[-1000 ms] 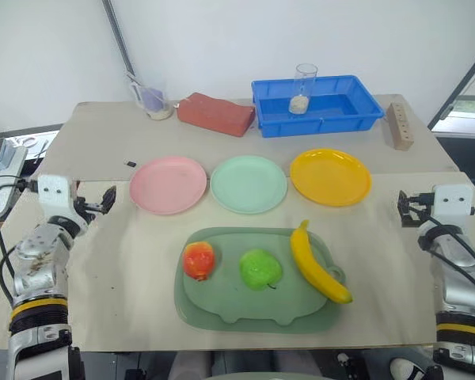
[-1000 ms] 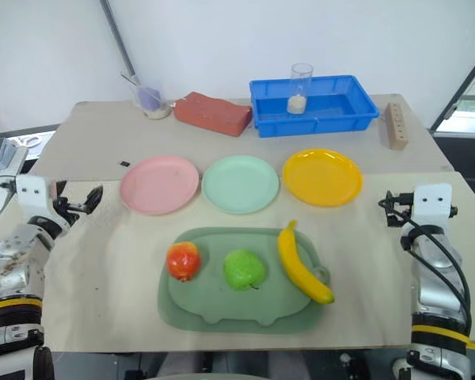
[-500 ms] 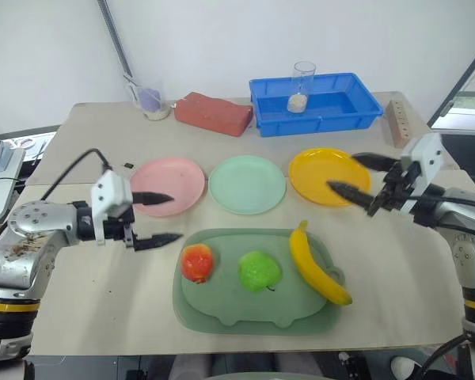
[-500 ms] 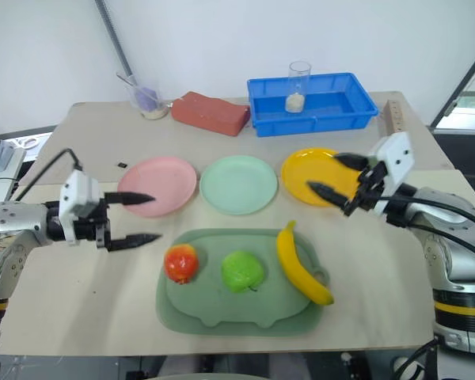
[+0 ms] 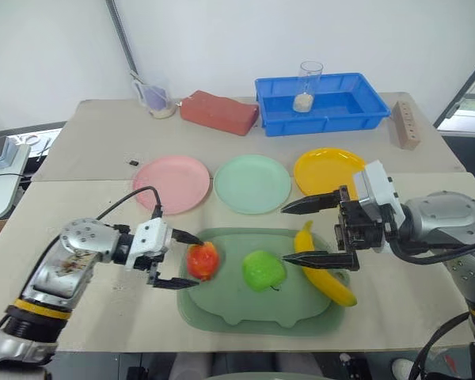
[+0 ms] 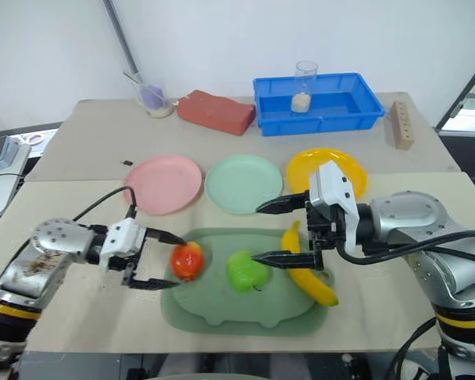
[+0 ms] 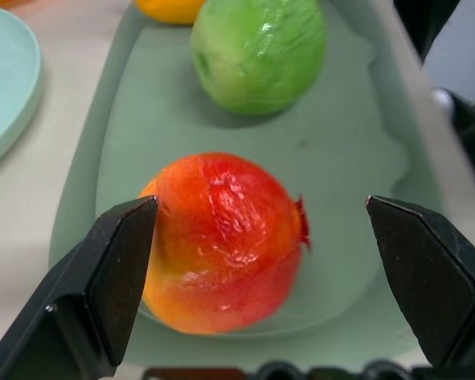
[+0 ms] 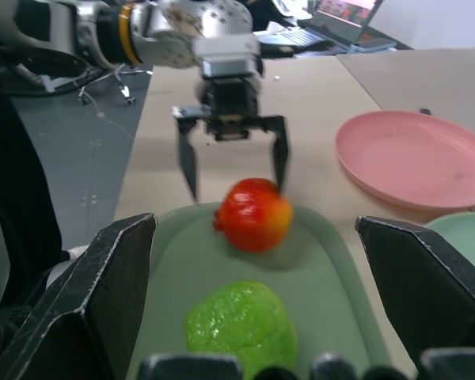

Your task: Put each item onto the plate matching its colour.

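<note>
Worktop (image 5: 103, 150): beige, plates across frame centre.
Tray (image 5: 222, 305): lower centre, holds red-orange fruit (image 5: 203, 260), green apple (image 5: 264, 269), banana (image 5: 324, 273).
Left hand (image 5: 180, 260): released, fingers flanking the fruit.
Right hand (image 5: 301, 232): released, above apple.

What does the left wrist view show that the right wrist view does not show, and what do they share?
Only the left wrist view shows a piece of the yellow banana beyond the apple, and the red-orange fruit's small stem end.

Only the right wrist view shows the whole left end effector, open, with its fingers on both sides of the red-orange fruit, and also the pink plate.

Both show the red-orange fruit, the green apple, the pale green tray under them, and an edge of the mint green plate.
</note>
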`<action>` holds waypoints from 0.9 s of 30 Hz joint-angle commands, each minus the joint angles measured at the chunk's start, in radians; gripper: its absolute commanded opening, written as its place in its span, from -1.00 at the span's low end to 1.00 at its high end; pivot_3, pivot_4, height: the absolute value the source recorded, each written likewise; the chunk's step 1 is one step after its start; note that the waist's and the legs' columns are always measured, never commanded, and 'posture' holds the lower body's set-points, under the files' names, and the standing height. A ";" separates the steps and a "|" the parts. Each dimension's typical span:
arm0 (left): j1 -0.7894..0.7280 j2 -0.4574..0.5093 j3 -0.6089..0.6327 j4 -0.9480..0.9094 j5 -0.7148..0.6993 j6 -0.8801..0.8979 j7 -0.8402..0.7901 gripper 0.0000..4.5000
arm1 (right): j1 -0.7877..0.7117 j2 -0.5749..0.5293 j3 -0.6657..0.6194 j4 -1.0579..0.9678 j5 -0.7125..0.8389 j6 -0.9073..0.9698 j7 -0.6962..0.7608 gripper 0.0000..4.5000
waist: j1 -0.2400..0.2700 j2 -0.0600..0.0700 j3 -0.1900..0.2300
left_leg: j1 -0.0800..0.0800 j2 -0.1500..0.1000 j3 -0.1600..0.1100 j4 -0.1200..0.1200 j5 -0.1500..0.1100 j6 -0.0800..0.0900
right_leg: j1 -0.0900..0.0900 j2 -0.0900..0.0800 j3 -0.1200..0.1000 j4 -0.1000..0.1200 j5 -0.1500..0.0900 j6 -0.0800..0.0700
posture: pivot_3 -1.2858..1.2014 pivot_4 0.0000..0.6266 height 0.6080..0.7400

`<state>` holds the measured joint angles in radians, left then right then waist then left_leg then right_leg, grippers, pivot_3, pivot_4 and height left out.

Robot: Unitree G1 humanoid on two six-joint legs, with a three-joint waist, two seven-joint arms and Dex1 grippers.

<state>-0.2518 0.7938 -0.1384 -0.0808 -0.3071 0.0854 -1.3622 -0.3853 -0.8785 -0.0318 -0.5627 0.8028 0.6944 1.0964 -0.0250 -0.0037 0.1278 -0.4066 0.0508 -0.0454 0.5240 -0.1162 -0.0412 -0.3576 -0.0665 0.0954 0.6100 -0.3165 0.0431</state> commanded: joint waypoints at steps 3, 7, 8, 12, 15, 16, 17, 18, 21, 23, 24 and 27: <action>-0.022 -0.040 -0.038 0.050 0.080 -0.070 0.050 1.00 | -0.022 -0.003 -0.018 -0.044 0.046 0.030 -0.024 0.98 | 0.005 0.001 -0.001 | 0.000 0.000 0.000 0.001 0.000 0.000 | 0.000 0.001 0.000 0.001 0.000 0.000 | 0.03 -0.52 1.00; -0.036 -0.069 -0.054 0.068 0.102 -0.074 0.079 1.00 | -0.024 -0.003 -0.023 -0.046 0.052 0.038 -0.040 0.98 | 0.007 0.001 -0.001 | 0.001 0.001 -0.001 0.001 0.000 0.000 | 0.001 0.003 0.000 0.001 0.000 0.000 | 0.03 -0.52 1.00; -0.039 -0.074 -0.055 0.067 0.101 -0.070 0.083 1.00 | -0.024 -0.003 -0.024 -0.046 0.053 0.038 -0.044 0.98 | 0.008 0.001 -0.001 | 0.001 0.001 -0.001 0.001 0.000 0.000 | 0.001 0.003 0.001 0.001 0.000 0.000 | 0.03 -0.52 1.00; -0.060 -0.099 -0.057 0.060 0.104 -0.064 0.100 1.00 | -0.021 -0.007 -0.022 -0.042 0.047 0.033 -0.049 0.98 | 0.008 0.001 -0.001 | 0.001 0.002 -0.002 0.002 0.000 0.000 | 0.002 0.005 0.001 0.001 0.000 0.000 | 0.03 -0.52 1.00; -0.066 -0.107 -0.053 0.057 0.103 -0.069 0.107 0.64 | -0.018 -0.008 -0.025 -0.040 0.051 0.035 -0.055 1.00 | 0.008 0.001 -0.001 | 0.001 0.001 -0.002 0.002 0.000 0.000 | 0.002 0.005 0.001 0.001 0.000 0.001 | 0.03 -0.52 1.00; -0.065 -0.105 -0.051 0.053 0.101 -0.067 0.103 0.50 | -0.018 -0.008 -0.026 -0.041 0.051 0.034 -0.057 1.00 | 0.008 0.001 -0.001 | 0.001 0.002 -0.002 0.002 0.000 0.000 | 0.002 0.005 0.001 0.001 0.000 0.001 | 0.03 -0.52 1.00; -0.063 -0.101 -0.048 0.047 0.098 -0.062 0.100 0.45 | -0.024 -0.004 -0.028 -0.036 0.057 0.040 -0.065 1.00 | 0.008 0.001 -0.001 | 0.001 0.001 -0.002 0.002 0.000 0.000 | 0.002 0.005 0.001 0.002 0.000 0.001 | 0.03 -0.52 1.00; -0.062 -0.097 -0.046 0.043 0.095 -0.058 0.097 0.45 | -0.030 -0.001 -0.028 -0.032 0.062 0.045 -0.071 1.00 | 0.007 0.001 -0.001 | 0.001 0.002 -0.002 0.002 0.000 0.000 | 0.002 0.005 0.001 0.002 0.000 0.001 | 0.03 -0.52 1.00; -0.058 -0.091 -0.040 0.033 0.088 -0.050 0.092 0.45 | -0.042 0.001 -0.024 -0.026 0.066 0.047 -0.078 1.00 | 0.007 0.001 -0.001 | 0.001 0.001 -0.003 0.002 0.000 0.000 | 0.002 0.005 0.001 0.002 0.000 0.001 | 0.03 -0.52 1.00; -0.068 -0.090 -0.032 0.033 0.081 -0.032 0.097 0.45 | -0.048 0.001 -0.021 -0.020 0.064 0.045 -0.079 1.00 | 0.007 0.001 -0.001 | 0.001 0.002 -0.003 0.003 0.000 0.001 | 0.002 0.005 0.001 0.002 0.000 0.001 | 0.03 -0.52 1.00; -0.075 -0.088 -0.028 0.034 0.077 -0.019 0.100 0.45 | -0.050 0.002 -0.019 -0.019 0.064 0.044 -0.079 1.00 | 0.007 0.001 -0.001 | 0.001 0.001 -0.003 0.003 0.000 0.001 | 0.002 0.006 0.001 0.002 0.000 0.001 | 0.03 -0.52 1.00; -0.108 -0.074 0.012 0.043 0.035 -0.005 0.078 0.45 | -0.061 0.005 -0.016 -0.012 0.062 0.044 -0.081 1.00 | 0.008 0.001 -0.001 | 0.001 0.001 -0.003 0.003 0.000 0.001 | 0.002 0.006 0.001 0.002 0.000 0.001 | 0.03 -0.52 1.00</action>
<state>-0.3226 0.7026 -0.1799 -0.0219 -0.2307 0.0743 -1.2724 -0.4211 -0.8765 -0.0307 -0.5670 0.8469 0.7328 1.0202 -0.0166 -0.0027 0.1268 -0.4058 0.0523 -0.0487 0.5273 -0.1159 -0.0407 -0.3551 -0.0608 0.0960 0.6123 -0.3162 0.0438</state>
